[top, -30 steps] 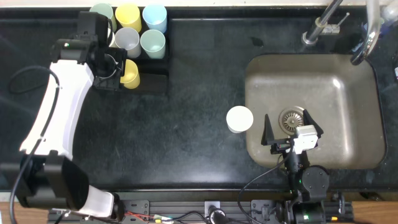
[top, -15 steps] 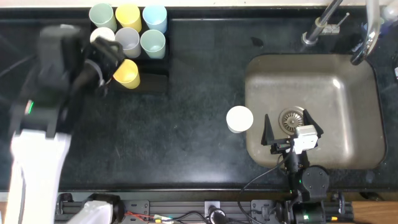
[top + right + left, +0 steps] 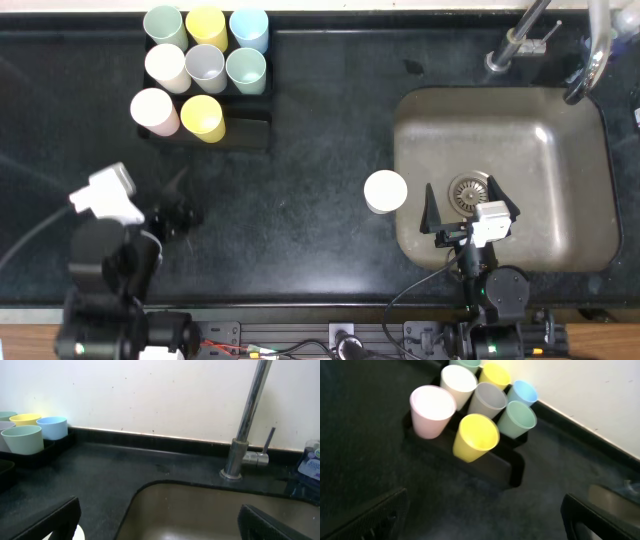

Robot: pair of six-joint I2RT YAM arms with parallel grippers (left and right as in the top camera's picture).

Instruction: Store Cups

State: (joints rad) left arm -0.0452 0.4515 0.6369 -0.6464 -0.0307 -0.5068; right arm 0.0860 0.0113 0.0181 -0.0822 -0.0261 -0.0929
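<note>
On the table [image 3: 300, 210] by the sink [image 3: 560, 130] sits the loose white cup [image 3: 385, 190] — just left of my right gripper [image 3: 470, 203], spread and empty; my left gripper [image 3: 178, 212], also released, is well apart.

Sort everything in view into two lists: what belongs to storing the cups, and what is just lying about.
Belongs to the job:
- black rack
- the eight cups standing in it, among them the pink cup
- white cup, loose on the counter

Just lying about:
- sink
- faucet
- bottle
</note>
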